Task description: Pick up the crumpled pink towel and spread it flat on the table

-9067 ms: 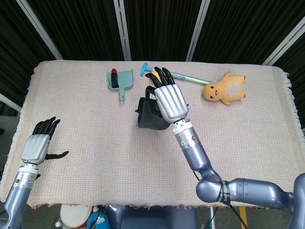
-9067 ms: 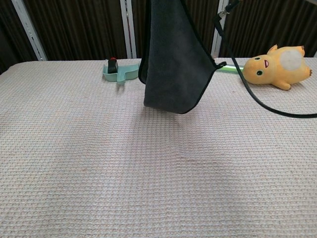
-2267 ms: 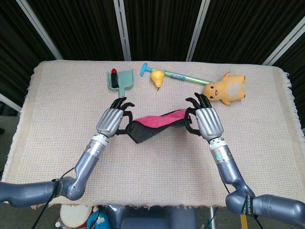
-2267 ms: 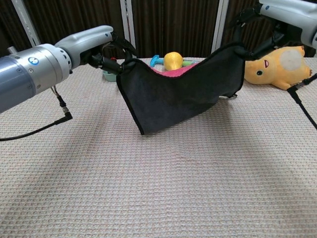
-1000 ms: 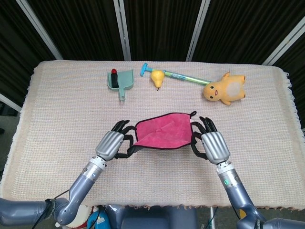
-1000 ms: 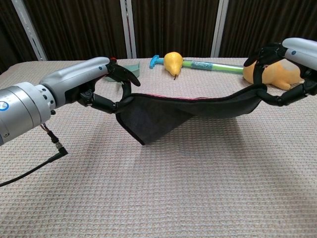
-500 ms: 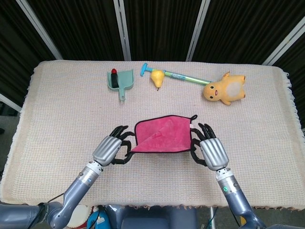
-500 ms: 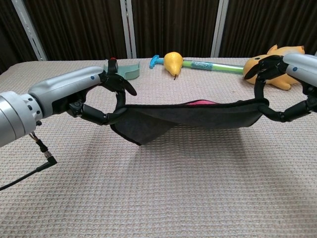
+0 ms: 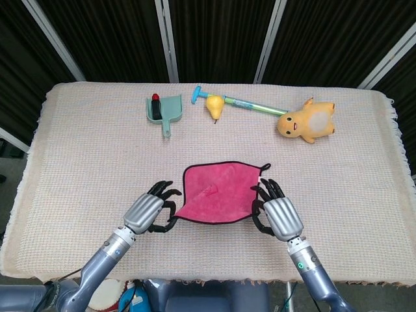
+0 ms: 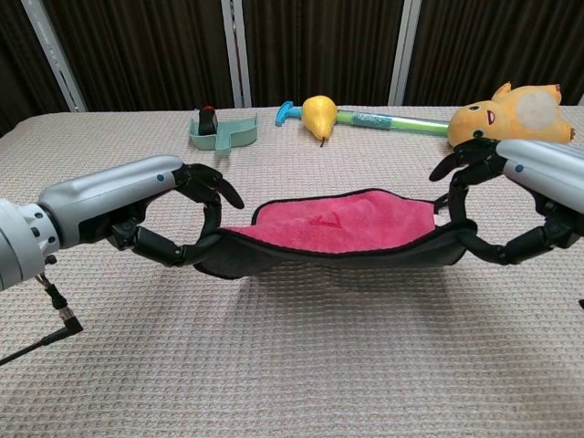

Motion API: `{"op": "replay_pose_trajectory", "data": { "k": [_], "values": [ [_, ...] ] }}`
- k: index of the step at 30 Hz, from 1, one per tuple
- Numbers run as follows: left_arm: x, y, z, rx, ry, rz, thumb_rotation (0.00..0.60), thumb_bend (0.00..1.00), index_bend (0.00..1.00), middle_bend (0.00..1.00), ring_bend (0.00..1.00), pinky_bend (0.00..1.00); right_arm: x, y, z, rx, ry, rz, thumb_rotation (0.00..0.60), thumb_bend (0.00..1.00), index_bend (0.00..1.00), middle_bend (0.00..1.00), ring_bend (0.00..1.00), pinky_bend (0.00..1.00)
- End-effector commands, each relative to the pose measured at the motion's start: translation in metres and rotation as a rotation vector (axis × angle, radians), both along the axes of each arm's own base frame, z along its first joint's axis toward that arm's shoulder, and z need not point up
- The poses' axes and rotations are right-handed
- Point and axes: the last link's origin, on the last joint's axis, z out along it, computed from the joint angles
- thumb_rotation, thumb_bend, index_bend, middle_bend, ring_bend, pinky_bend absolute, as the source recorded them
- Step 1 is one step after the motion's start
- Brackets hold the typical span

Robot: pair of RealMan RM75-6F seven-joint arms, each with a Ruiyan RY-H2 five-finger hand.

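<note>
The towel [image 9: 218, 192] has come down lower and now shows more pink on top. The left robot hand [image 9: 144, 212] and right robot hand [image 9: 279, 216] each pinch a near corner. Its far edge looks down on the worktop [image 9: 97, 162]; the near edge is not yet down.

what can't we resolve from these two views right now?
- Whether the pink towel's far edge touches the table: head view looks straight down, and in the chest view the towel hides what is under that edge.
- Left hand's and right hand's grip points: fingers wrap the hem in both views.
- Small red-topped item in the dustpan: too small.
</note>
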Motion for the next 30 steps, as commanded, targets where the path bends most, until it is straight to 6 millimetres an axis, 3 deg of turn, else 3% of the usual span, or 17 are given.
{"op": "replay_pose_trajectory", "data": {
  "k": [1, 30],
  "values": [
    [-0.002, -0.003, -0.004, -0.012, 0.006, -0.001, 0.6, 0.43, 0.61, 0.19, 0.0, 0.04, -0.001, 0.003, -0.004, 0.014, 0.007, -0.002, 0.6, 0.5, 0.62, 0.22, 0.03, 0.07],
    [-0.004, -0.02, -0.03, -0.084, 0.035, -0.002, 0.6, 0.42, 0.58, 0.18, 0.0, 0.04, -0.009, 0.018, -0.03, 0.096, 0.029, -0.018, 0.6, 0.5, 0.62, 0.22, 0.03, 0.07]
  ]
}}
